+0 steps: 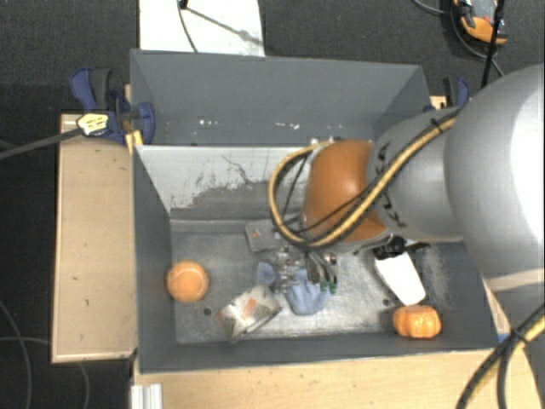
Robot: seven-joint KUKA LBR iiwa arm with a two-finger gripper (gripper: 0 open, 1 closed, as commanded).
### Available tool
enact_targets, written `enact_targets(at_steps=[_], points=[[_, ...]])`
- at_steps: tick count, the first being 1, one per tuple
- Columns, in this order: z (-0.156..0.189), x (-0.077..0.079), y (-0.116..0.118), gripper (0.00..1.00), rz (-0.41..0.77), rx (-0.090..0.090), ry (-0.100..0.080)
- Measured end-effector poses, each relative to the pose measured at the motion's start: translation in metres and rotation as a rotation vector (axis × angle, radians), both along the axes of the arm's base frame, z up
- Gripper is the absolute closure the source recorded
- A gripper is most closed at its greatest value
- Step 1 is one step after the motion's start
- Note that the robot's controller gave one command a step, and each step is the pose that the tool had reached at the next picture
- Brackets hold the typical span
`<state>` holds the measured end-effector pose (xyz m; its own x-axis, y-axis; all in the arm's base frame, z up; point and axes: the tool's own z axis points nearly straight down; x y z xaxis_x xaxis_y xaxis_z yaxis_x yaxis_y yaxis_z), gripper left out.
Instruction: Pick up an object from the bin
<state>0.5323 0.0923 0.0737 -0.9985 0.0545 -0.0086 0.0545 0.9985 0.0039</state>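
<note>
My gripper (303, 271) is low in the middle of the bin floor, right over a crumpled blue soft thing (305, 299) and touching or nearly touching its top. Just left of that lies a crumpled clear-and-white packet with red print (249, 309). Behind the gripper, a small flat grey piece (258, 233) rests near the back wall. Nothing can be seen lifted off the floor.
An orange ball (187, 281) sits alone at the left of the bin. A white bottle (401, 279) and a small orange ribbed thing (416, 321) lie at the right front. The arm and its orange cover overhang the right half of the bin.
</note>
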Motion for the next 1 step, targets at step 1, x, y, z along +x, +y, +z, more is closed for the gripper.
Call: enact_targets(at_steps=[1], points=[[0.2050, -0.0209, 0.0020, 1.00, 0.028, -0.003, 0.008]])
